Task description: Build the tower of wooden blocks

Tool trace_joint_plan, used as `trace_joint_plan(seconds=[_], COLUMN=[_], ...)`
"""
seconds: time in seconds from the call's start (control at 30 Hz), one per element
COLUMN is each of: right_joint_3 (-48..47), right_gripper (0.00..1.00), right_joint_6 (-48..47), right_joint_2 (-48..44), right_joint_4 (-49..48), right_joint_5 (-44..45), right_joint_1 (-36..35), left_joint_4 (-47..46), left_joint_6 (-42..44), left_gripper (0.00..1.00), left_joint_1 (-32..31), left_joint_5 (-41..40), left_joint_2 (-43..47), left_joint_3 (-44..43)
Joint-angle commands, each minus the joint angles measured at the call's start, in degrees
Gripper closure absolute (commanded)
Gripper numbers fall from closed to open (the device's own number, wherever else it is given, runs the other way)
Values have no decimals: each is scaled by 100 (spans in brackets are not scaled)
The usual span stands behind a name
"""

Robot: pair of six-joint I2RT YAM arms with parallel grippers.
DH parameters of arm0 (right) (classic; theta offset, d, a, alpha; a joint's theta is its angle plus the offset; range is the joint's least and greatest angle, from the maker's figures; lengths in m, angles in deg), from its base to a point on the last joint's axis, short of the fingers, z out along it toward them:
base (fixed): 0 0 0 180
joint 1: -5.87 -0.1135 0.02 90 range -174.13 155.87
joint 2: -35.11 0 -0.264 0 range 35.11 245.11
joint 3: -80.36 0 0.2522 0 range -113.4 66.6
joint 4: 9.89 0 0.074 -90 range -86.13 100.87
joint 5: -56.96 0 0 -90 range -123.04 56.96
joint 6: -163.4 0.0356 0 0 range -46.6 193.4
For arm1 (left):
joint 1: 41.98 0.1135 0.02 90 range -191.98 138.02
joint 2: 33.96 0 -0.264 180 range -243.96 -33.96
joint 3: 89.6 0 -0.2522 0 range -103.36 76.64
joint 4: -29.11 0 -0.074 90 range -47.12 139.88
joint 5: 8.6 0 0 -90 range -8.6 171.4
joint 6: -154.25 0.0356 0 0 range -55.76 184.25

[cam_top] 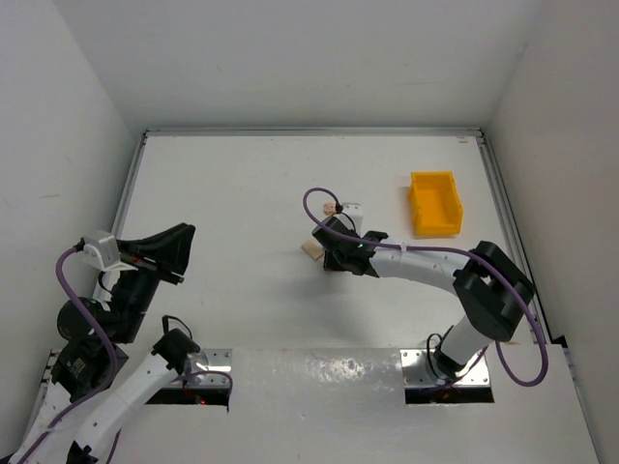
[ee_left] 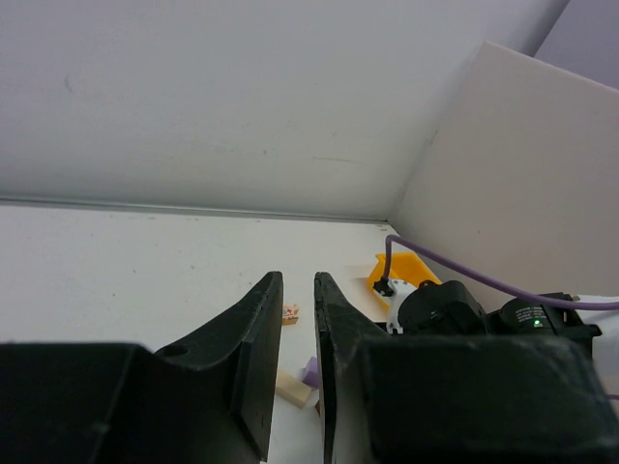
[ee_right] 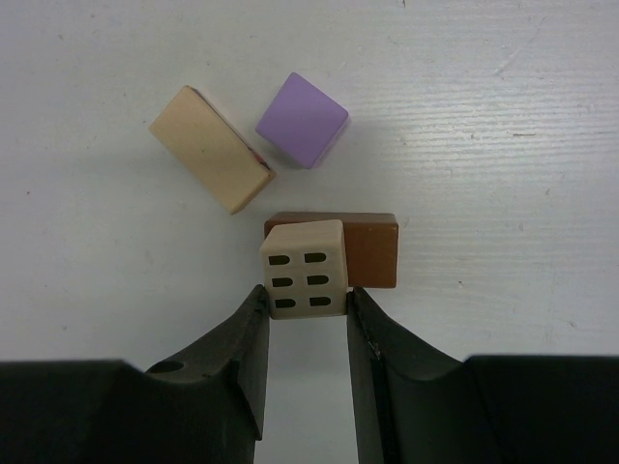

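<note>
In the right wrist view my right gripper (ee_right: pixel 304 302) is shut on a light tan block with dark window marks (ee_right: pixel 305 266), its fingertips on both sides. That block sits over the left end of a dark brown block (ee_right: pixel 375 249) lying on the table. A purple block (ee_right: pixel 302 120) and a long tan block (ee_right: pixel 208 148) lie just beyond. A small pinkish-tan block (cam_top: pixel 330 207) lies farther back. My left gripper (cam_top: pixel 182 249) hangs at the far left, away from the blocks, with its jaws close together and empty (ee_left: pixel 298 285).
A yellow plastic bin (cam_top: pixel 433 203) stands at the back right of the blocks. A purple cable (cam_top: pixel 314 205) loops over the right arm near the blocks. White walls close off the table at the left, back and right.
</note>
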Motion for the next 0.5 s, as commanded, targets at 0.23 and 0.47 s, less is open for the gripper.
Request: trace_joint_plan(seconds=[0.23, 0.47], right_joint_3=[116, 98], right_gripper=[68, 65], right_joint_6=[145, 136], right_joint_2=[-97, -115], right_joint_4=[-94, -139], right_joint_5=[133, 116], right_joint_1=[-36, -36], left_joint_4=[-48, -57], left_joint_6=[49, 49], left_gripper=[83, 83], left_joint_1=[-77, -77], left_joint_5=[-3, 6], left_joint_2=[-13, -22], left_joint_3=[4, 4])
